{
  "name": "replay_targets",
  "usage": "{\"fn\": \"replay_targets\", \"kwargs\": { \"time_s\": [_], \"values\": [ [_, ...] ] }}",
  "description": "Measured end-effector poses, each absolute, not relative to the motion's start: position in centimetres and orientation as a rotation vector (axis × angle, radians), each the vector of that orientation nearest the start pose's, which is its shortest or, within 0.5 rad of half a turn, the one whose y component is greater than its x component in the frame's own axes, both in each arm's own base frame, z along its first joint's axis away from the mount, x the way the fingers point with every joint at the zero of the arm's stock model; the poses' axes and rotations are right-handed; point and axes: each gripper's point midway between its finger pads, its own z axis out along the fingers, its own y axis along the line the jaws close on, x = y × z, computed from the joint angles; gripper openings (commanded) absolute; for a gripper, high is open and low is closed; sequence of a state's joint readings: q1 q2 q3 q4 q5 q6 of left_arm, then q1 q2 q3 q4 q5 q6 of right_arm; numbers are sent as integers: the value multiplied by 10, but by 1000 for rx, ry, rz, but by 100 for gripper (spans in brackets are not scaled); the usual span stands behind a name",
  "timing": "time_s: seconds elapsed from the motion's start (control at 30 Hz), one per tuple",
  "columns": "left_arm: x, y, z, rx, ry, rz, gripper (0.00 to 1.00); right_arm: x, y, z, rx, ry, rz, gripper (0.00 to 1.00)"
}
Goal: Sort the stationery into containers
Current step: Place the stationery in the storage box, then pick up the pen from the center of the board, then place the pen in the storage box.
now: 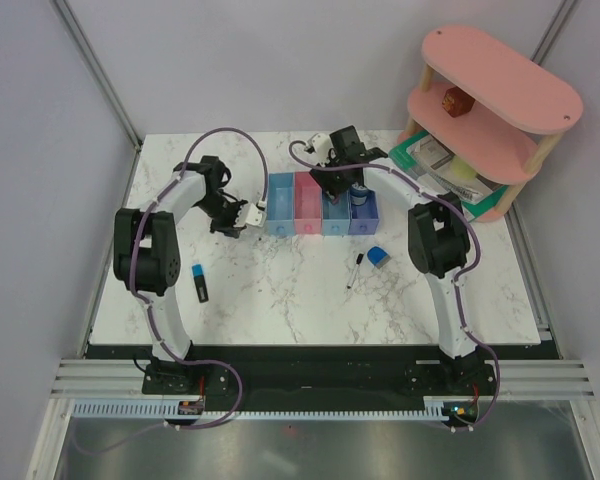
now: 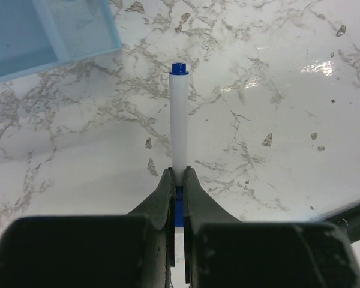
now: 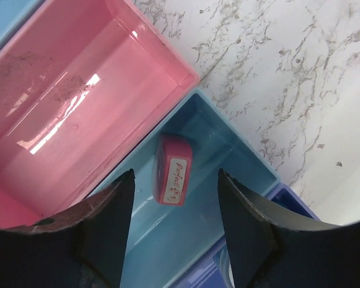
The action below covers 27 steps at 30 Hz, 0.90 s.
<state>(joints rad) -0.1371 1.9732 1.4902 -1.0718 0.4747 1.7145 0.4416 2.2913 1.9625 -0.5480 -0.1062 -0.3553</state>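
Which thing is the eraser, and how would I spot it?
Find the row of four small bins on the marble table. Look into the blue bin right beside the pink bin. The eraser is inside it: a small pink block with a white label on top.

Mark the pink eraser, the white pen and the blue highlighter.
pink eraser point(image 3: 173, 170): right wrist view, on its labelled face.
white pen point(image 2: 179, 120): left wrist view, middle of the white barrel.
blue highlighter point(image 1: 199, 281): top external view, where the blue cap meets the black body.
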Motion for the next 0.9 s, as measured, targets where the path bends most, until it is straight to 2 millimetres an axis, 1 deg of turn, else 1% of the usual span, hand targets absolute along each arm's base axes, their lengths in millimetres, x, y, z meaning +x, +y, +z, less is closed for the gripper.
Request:
{"fn": "replay_targets", "kwargs": {
  "time_s": [0.1, 0.17, 0.27, 0.3, 0.33, 0.37, 0.43, 0.5, 0.53, 0.57, 0.63, 0.67, 0.7, 0.8, 0.87, 0.9],
  "values": [
    [372, -97, 60, -2732, -2137, 557, 2, 516, 246, 81, -982, 2240, 157, 66],
    [376, -100, 70, -2704, -2209, 565, 2, 514, 243, 95, -966, 2236, 149, 67],
    [379, -103, 83, -2651, -2311, 572, 2, 510, 240, 126, -933, 2205, 139, 68],
    [381, -105, 88, -2624, -2355, 580, 2, 507, 237, 142, -913, 2186, 139, 68],
    [382, -106, 93, -2585, -2408, 586, 2, 503, 235, 153, -899, 2177, 140, 67],
    [385, -107, 99, -2543, -2464, 591, 2, 497, 232, 168, -883, 2158, 147, 67],
    [390, -109, 111, -2452, -2580, 600, 2, 483, 228, 189, -860, 2140, 161, 67],
    [395, -113, 122, -2351, -2695, 630, 2, 465, 222, 203, -840, 2133, 186, 67],
    [396, -116, 128, -2285, -2757, 659, 2, 454, 219, 205, -836, 2140, 201, 66],
    [397, -119, 133, -2219, -2815, 684, 2, 443, 216, 203, -835, 2150, 217, 66],
    [397, -125, 141, -2080, -2918, 754, 2, 421, 210, 190, -841, 2188, 242, 66],
    [397, -129, 145, -1997, -2970, 807, 2, 407, 208, 178, -848, 2221, 258, 66],
    [397, -134, 150, -1917, -3015, 860, 2, 391, 206, 160, -863, 2269, 278, 65],
    [401, -150, 166, -1708, -3115, 1019, 2, 354, 205, 115, -914, 2392, 320, 65],
    [407, -165, 178, -1592, -3162, 1131, 2, 327, 205, 89, -958, 2470, 338, 65],
    [411, -172, 183, -1552, -3177, 1180, 2, 317, 205, 80, -979, 2499, 343, 65]
  ]
}}
